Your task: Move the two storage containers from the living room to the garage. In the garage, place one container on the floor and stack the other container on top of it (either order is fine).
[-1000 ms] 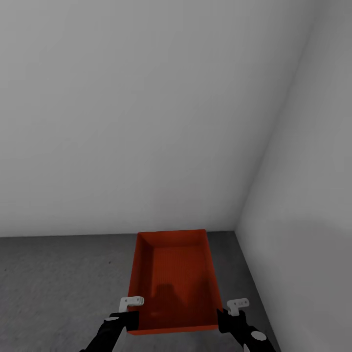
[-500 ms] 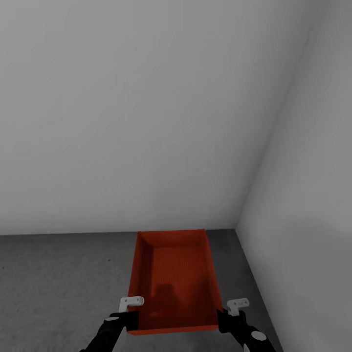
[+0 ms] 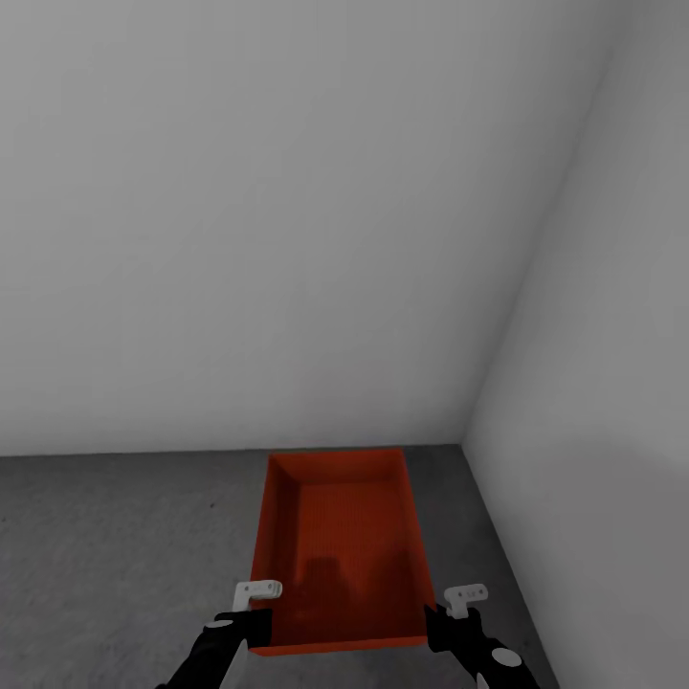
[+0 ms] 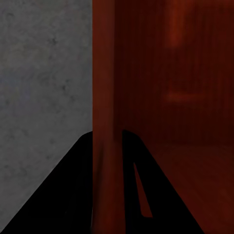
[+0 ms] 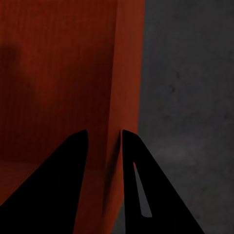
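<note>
Now both tools on container [image 3: 340,545] walls

Grey concrete floor [image 3: 115,555], orange container [image 3: 340,545]

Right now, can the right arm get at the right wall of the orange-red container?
Yes, it seems so. The right gripper already straddles the thin right wall of the orange-red storage container, one finger inside and one outside. Nothing lies between them, and the concrete floor beside it is bare.
</note>
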### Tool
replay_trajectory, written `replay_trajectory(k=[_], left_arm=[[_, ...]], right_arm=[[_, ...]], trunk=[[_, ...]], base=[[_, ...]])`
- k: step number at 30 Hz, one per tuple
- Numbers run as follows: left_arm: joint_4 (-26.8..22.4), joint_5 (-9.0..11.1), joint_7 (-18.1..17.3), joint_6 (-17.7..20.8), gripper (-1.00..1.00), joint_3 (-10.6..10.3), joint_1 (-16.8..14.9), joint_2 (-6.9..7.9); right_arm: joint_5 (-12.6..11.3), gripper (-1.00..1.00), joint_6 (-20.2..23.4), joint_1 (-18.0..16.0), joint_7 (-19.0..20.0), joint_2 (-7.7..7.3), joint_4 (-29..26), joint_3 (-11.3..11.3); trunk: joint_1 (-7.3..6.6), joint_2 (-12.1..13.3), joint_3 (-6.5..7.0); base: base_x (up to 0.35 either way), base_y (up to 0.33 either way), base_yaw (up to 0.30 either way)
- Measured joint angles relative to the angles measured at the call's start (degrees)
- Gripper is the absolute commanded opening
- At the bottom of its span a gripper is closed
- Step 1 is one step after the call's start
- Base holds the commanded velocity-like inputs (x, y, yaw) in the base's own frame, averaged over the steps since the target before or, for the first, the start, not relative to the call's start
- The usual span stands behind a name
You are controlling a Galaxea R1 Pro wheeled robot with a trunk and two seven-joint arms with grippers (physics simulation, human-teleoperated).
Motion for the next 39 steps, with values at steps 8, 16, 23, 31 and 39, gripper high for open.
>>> replay_trajectory(k=[8,16,23,31,39], left_arm=[[0.0,0.0,0.0,0.0,-1.00,0.0,0.0,0.00],[0.0,0.0,0.0,0.0,-1.00,0.0,0.0,-0.01],[0.0,0.0,0.0,0.0,-1.00,0.0,0.0,-0.01],[0.0,-0.1,0.0,0.0,-1.00,0.0,0.0,-0.01],[0.0,-0.1,0.0,0.0,-1.00,0.0,0.0,-0.01]], right_arm=[[0.0,-1.00,0.0,0.0,0.0,0.00,0.0,0.0],[0.0,-1.00,0.0,0.0,0.0,0.00,0.0,0.0],[0.0,-1.00,0.0,0.0,0.0,0.00,0.0,0.0],[0.0,-1.00,0.0,0.0,0.0,0.00,0.0,0.0],[0.0,-1.00,0.0,0.0,0.0,0.00,0.0,0.0]], trunk=[[1.76,-3.2,-1.58],[3.08,-5.6,-3.33],[3.08,-5.6,-3.92],[3.08,-5.6,-4.02],[3.08,-5.6,-4.03]], base=[[0.000,0.000,0.000],[0.000,0.000,0.000],[0.000,0.000,0.000],[0.000,0.000,0.000],[0.000,0.000,0.000]])
